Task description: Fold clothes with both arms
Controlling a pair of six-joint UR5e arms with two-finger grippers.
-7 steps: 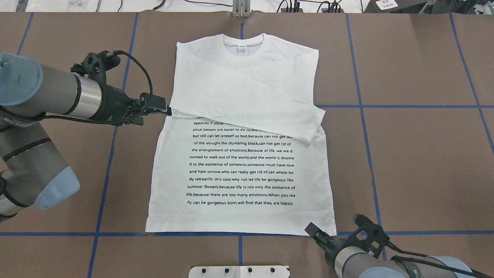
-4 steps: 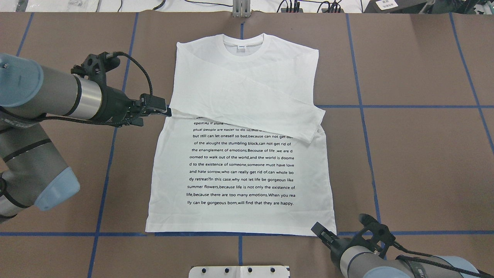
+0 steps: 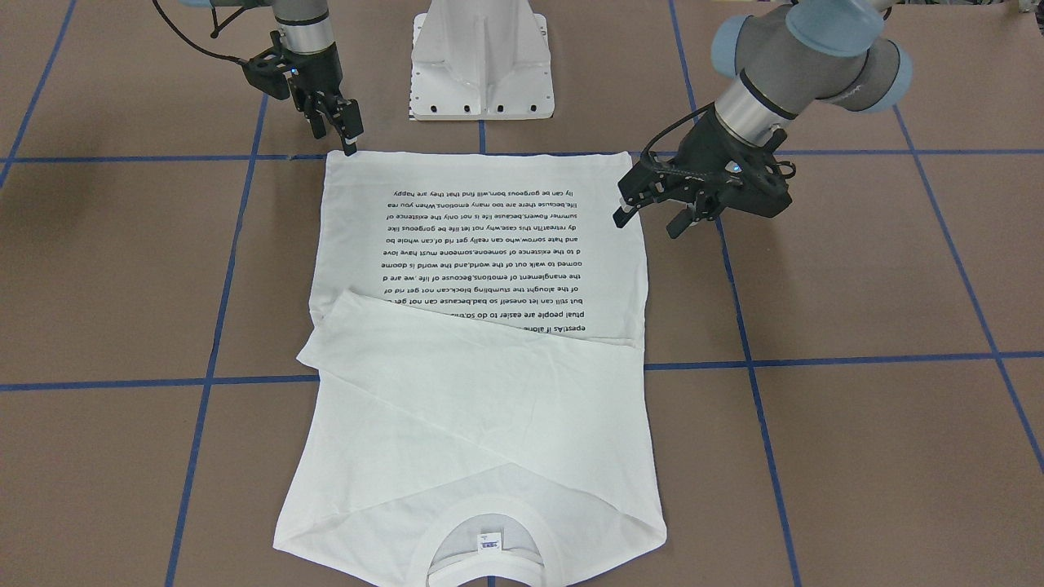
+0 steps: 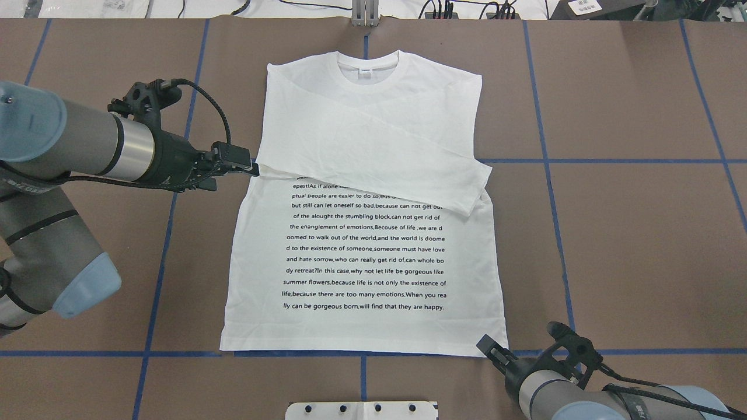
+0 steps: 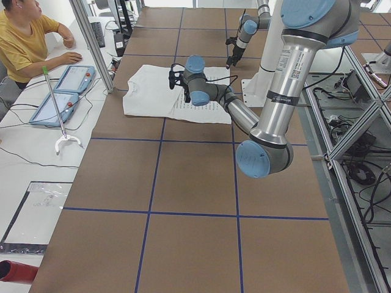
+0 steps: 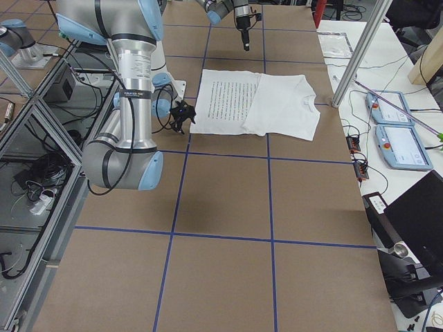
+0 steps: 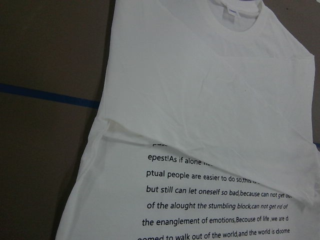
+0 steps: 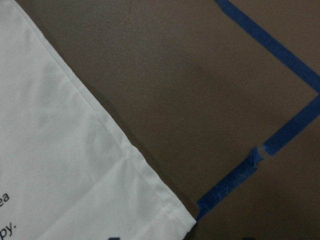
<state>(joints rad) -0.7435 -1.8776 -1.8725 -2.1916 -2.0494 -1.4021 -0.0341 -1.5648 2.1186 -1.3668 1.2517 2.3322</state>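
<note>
From the front-facing view, the white T-shirt (image 3: pixel 489 424) lies flat on the brown tabletop (image 3: pixel 856 326), with its hem towards the white pedestal (image 3: pixel 481 65) and its neck (image 3: pixel 481 542) at the far end. One sleeve (image 3: pixel 440 359) is folded slantwise across the chest and covers the top line of the printed text (image 3: pixel 489 253). The left pincer (image 3: pixel 650 222) sits at the shirt's side edge with its fingers spread and nothing between them. The right pincer (image 3: pixel 338 134) stands at the hem corner, and its fingers look parted and empty.

From overhead, the shirt is centred between the two arms, crossing lines of blue tape (image 4: pixel 613 161). The left pincer's tip points at the side edge where the folded sleeve begins. The right pincer's tip is at the hem corner on the robot's right. The left tip is well above the cloth; whether the right tip touches it cannot be told.

From the table's left end, the near left arm (image 5: pixel 287 79) reaches out to the shirt, and a person (image 5: pixel 24 43) in yellow sits at a desk beyond the table.

From the right end, the near right arm (image 6: pixel 135 83) bends down to the hem, with the shirt spread beyond it.

The left wrist camera shows the shirt's neck, the folded sleeve's edge and several lines of print, with no fingers in the picture.

The right wrist camera shows the hem corner on brown tabletop, beside a blue tape corner.
</note>
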